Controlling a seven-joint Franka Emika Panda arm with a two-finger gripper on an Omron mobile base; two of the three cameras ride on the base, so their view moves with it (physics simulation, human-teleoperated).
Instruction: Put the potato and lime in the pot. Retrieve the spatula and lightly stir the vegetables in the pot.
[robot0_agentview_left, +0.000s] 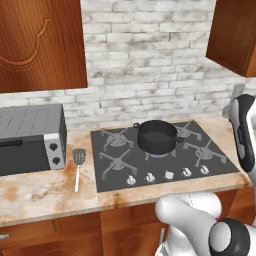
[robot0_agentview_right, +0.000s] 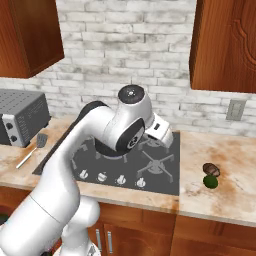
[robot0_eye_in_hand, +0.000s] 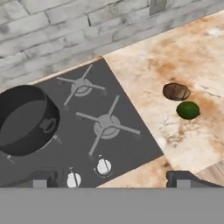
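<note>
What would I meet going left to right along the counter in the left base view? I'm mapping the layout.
Toaster oven → spatula → stove → pot.

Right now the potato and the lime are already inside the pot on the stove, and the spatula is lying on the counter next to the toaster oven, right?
Not quite. The potato and the lime are still on the counter, right of the stove, as the hand view shows; the pot looks empty. The spatula does lie on the counter next to the toaster oven.
</note>
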